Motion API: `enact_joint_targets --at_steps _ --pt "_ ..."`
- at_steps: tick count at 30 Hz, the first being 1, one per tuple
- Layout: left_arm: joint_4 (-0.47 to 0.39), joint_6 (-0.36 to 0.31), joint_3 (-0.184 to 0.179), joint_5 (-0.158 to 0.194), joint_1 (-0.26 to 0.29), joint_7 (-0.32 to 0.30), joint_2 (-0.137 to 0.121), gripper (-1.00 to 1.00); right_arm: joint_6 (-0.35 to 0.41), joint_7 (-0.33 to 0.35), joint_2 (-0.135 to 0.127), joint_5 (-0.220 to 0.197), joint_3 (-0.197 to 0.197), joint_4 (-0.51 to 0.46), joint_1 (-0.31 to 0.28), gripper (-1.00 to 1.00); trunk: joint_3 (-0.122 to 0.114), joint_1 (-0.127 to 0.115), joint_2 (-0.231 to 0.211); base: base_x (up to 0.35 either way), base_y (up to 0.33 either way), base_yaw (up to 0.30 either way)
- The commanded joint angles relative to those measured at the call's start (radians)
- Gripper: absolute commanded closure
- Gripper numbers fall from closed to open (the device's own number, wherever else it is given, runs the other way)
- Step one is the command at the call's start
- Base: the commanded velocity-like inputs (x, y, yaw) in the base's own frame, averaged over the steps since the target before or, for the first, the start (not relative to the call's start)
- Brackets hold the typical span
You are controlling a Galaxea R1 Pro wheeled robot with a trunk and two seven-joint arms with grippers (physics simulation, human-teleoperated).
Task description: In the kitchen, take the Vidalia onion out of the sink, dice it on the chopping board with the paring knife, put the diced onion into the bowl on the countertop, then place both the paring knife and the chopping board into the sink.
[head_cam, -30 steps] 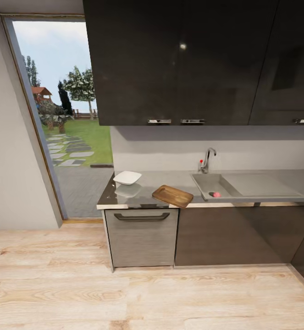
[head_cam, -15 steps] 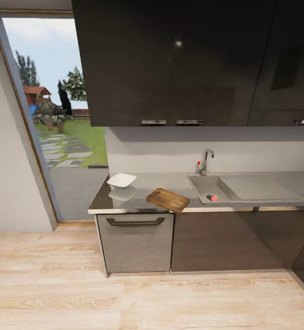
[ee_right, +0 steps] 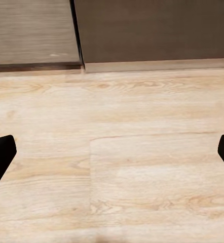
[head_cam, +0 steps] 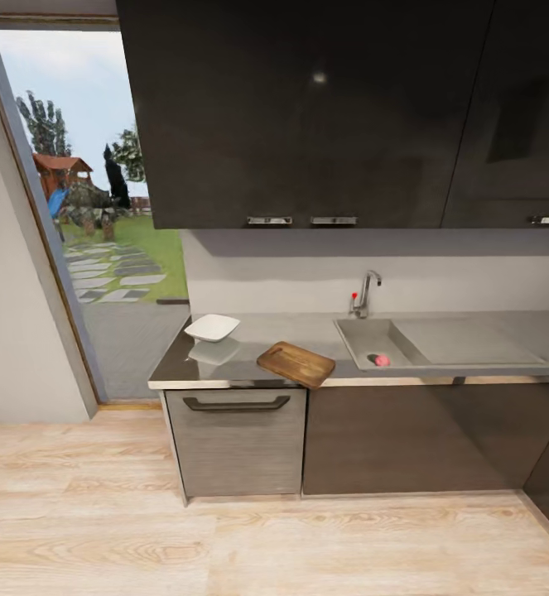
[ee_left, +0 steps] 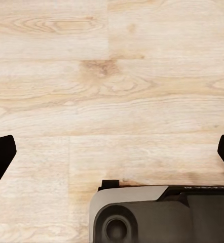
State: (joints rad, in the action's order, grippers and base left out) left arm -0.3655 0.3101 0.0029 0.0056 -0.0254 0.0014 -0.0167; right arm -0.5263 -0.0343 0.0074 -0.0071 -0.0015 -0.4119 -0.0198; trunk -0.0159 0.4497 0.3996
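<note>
1. The robot stands back from the bench [head_cam: 324, 331] on the wood floor [head_cam: 266, 538], and the onion [head_cam: 382, 360] lies in the near part of the sink [head_cam: 365, 339] basin, close to the drain. I judge the first risk to be the approach: stopping too far off or off to one side would leave the basin out of easy reach.
2. The chopping board [head_cam: 296, 363] lies askew at the bench's front edge, between the bowl and the sink, and one corner looks to overhang the edge. A brush from an arm or the trunk on the way in could tip it to the floor.
3. The onion is small and round. In a smooth steel basin it would likely roll away from a poorly centred grasp.
4. I cannot make out the paring knife. If it lies on the board, it is too small to tell at this range, so it has to be found before any cutting.
5. The left claw [ee_left: 112, 152] hangs over bare floor, fingers spread wide at the picture's edges, nothing between them. The right claw [ee_right: 112, 152] is likewise wide open and empty, facing the floor before the cabinet fronts [ee_right: 142, 30].
6. Containers: the bowl [head_cam: 213, 328] sits near the bench's left end, towards its back, and looks empty. The sink holds the onion and nothing else I can see.
</note>
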Motion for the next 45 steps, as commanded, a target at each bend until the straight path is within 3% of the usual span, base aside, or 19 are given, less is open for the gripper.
enact_joint_targets --at_steps 1,29,42,45 --pt "-0.001 0.001 0.000 0.001 -0.001 0.000 0.000 -1.00 -0.003 -0.003 0.000 -0.001 0.000 0.001 0.000 -1.00 0.000 0.000 0.000 0.001 -0.002 0.000" --pt "0.000 0.000 0.001 0.001 -0.001 0.000 0.000 -1.00 0.003 -0.003 -0.001 0.002 0.003 0.013 0.000 -1.00 0.000 0.000 0.000 0.000 0.000 0.000" --pt "0.096 0.000 0.002 0.003 -0.001 0.000 0.022 -1.00 0.005 -0.003 0.004 0.000 0.005 0.055 0.000 -1.00 0.000 0.000 0.000 0.000 0.000 0.000" --pt "0.099 0.001 0.000 0.001 -0.001 -0.001 0.023 -1.00 0.007 -0.003 0.006 0.000 0.006 0.120 0.000 -1.00 0.000 0.000 0.000 0.000 0.000 0.000"
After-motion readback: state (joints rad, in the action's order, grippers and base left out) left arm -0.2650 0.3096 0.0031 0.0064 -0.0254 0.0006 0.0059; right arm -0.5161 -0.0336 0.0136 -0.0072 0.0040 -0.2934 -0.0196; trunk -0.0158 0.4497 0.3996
